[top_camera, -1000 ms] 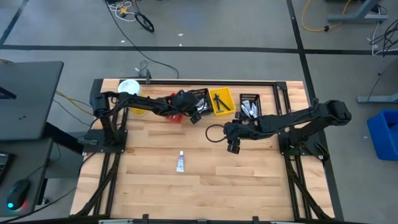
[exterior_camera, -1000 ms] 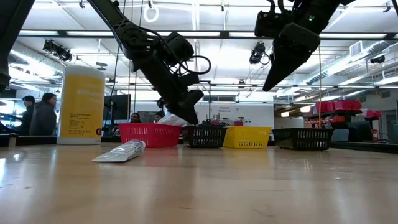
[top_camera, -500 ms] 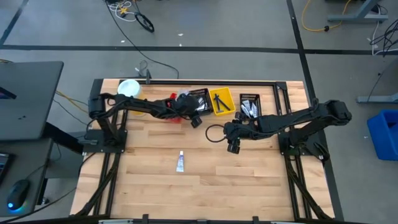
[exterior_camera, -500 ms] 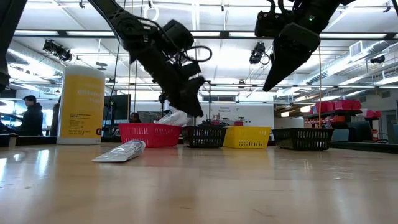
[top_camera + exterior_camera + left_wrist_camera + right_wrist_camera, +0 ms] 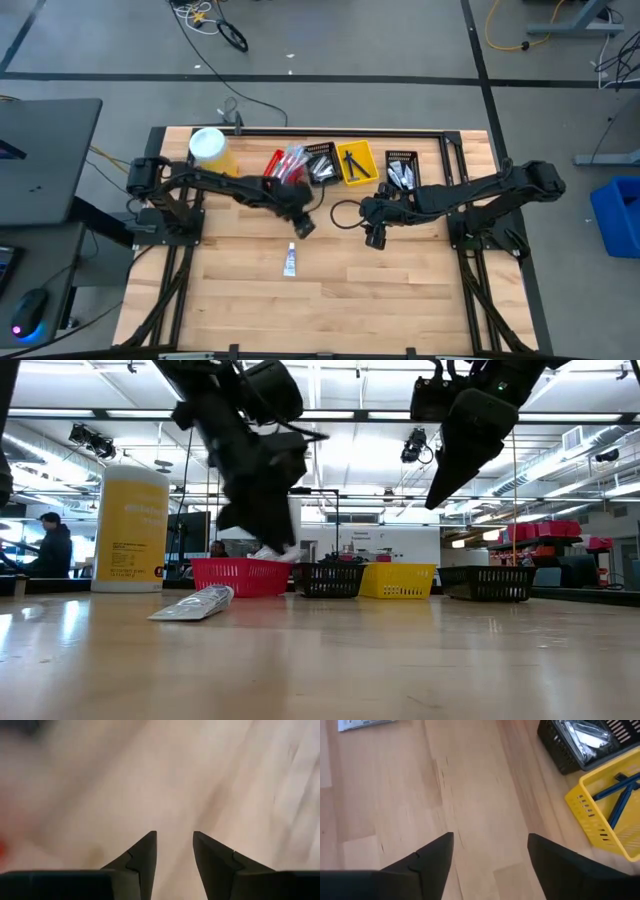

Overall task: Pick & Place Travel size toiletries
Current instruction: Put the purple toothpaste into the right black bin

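Left end effector (image 5: 303, 226) hangs above bare wood just in front of the red bin (image 5: 284, 163), jaws parted by a narrow gap, nothing between them; its wrist view shows blurred wood past the fingertips (image 5: 148, 845), with a red blur at the left edge and a dark one at the top left. Right end effector (image 5: 374, 238) hovers over mid-surface, jaws wide, empty, well above the wood in the low view (image 5: 445, 485).

White-and-blue tube (image 5: 290, 259) lies flat on open wood just below the left end effector, apart from it, near the surface (image 5: 400, 300) centre. Front half of the surface is bare all round the tube.

Bins line the far edge: red, black bin (image 5: 321, 162) with packets, yellow bin (image 5: 356, 162) with dark blue razors (image 5: 620, 795), second black bin (image 5: 401, 170). Yellow canister (image 5: 210, 148) stands at the far left corner.
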### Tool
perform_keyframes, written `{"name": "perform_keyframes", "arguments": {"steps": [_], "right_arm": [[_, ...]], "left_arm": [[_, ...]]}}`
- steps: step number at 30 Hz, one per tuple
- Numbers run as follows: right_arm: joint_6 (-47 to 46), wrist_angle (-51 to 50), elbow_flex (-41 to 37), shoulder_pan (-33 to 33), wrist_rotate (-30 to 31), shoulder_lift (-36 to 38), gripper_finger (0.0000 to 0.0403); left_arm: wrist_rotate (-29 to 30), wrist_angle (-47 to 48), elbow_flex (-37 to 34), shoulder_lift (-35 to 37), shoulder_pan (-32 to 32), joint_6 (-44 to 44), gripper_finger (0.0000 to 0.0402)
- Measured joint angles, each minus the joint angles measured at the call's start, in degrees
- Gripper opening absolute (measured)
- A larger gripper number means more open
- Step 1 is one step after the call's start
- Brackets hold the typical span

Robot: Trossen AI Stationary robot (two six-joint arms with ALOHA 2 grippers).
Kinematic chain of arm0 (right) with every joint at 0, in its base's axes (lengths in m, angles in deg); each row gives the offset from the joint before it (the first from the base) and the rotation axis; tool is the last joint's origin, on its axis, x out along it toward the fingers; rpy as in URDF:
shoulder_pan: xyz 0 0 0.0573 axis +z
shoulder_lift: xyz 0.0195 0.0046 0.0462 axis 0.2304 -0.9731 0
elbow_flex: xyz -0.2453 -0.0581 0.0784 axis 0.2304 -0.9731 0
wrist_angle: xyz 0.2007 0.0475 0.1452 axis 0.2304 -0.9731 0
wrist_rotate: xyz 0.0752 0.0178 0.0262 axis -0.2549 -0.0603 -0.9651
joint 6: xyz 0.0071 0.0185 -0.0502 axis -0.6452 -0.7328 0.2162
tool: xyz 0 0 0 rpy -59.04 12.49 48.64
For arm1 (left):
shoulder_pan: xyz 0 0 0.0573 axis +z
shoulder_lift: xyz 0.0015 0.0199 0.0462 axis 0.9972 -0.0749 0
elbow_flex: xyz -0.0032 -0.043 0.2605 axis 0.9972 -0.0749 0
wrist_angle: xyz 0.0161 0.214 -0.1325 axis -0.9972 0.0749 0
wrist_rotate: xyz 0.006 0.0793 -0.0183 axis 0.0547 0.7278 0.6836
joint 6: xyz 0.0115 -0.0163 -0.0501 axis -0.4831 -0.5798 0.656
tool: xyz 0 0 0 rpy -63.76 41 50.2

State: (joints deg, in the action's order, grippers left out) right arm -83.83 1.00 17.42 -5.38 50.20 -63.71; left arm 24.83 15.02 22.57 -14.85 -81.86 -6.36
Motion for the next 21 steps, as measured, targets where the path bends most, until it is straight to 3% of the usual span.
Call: {"name": "perform_keyframes", "arguments": {"steps": [5,12,21], "right_arm": [[-0.02,0.21,0.00,0.00,-0.02,0.00,0.0281],[-0.02,0.23,0.00,0.00,0.00,0.00,0.0281],[-0.02,0.77,0.00,0.00,-0.03,0.00,0.0249]], "left_arm": [[-1.12,7.52,-0.04,-0.04,-6.43,10.17,0.0137],[-0.95,8.57,-0.06,-0.04,-14.37,30.36,0.0137],[6.43,8.45,-0.83,-0.33,-21.21,45.18,0.0137]]}}
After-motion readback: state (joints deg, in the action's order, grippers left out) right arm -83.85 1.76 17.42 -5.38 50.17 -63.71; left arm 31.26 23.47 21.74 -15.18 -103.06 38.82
